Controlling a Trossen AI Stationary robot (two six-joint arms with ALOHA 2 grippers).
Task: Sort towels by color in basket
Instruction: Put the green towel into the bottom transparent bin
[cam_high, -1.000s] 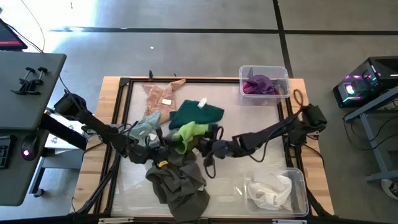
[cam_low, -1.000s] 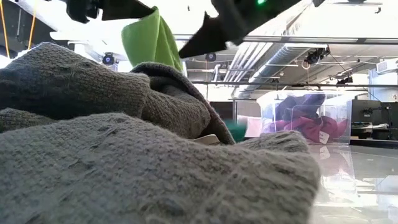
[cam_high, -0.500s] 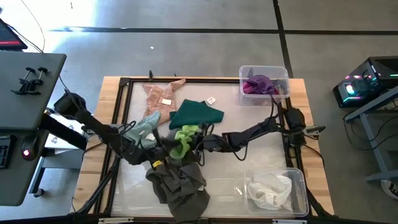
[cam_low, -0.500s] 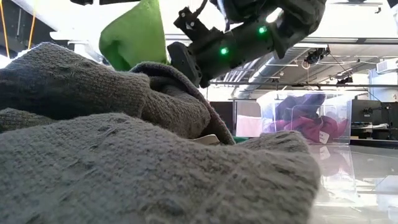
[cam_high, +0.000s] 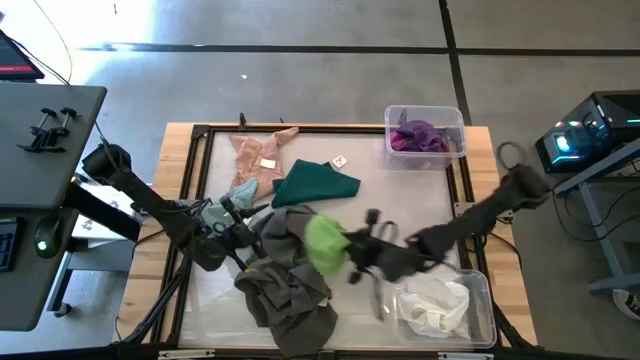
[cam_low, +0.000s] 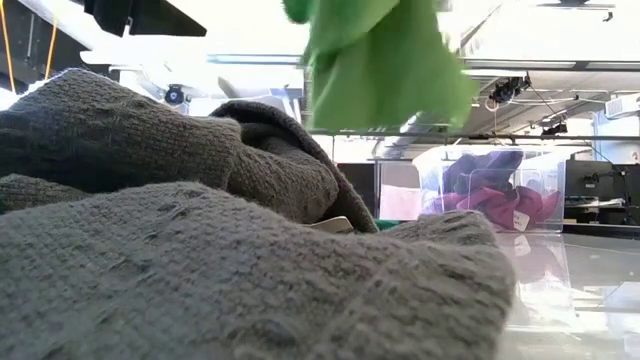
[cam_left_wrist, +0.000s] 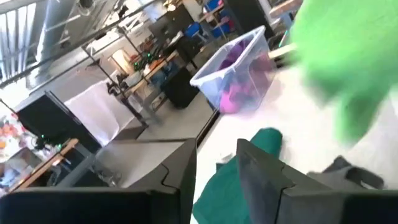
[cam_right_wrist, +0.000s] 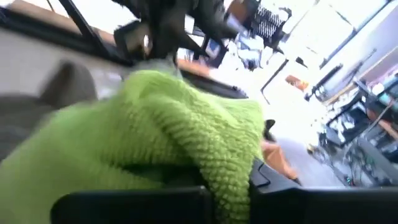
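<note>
While clamped in the right claw (cam_high: 352, 254), one lime towel (cam_high: 324, 243) hangs above the worktop (cam_high: 420, 200). Left claw (cam_high: 232, 212), fingers parted, empty, hovers above the edge of the grey towels (cam_high: 285, 290). Two clear bins: one (cam_high: 425, 135) behind the right claw with magenta towels, one (cam_high: 445, 305) beside it with white. Concrete floor around.

Desk (cam_high: 420, 205): pale top in a dark frame with a wood border. On it: peach-pink towel (cam_high: 258, 153) at the far left, dark green towel (cam_high: 315, 184) beside it, pale mint towel (cam_high: 238, 198), dark grey towel pile (cam_high: 290, 290) at the near edge, far-right bin (cam_high: 425, 135) with magenta towels, near-right bin (cam_high: 445, 308) with white towels.
</note>
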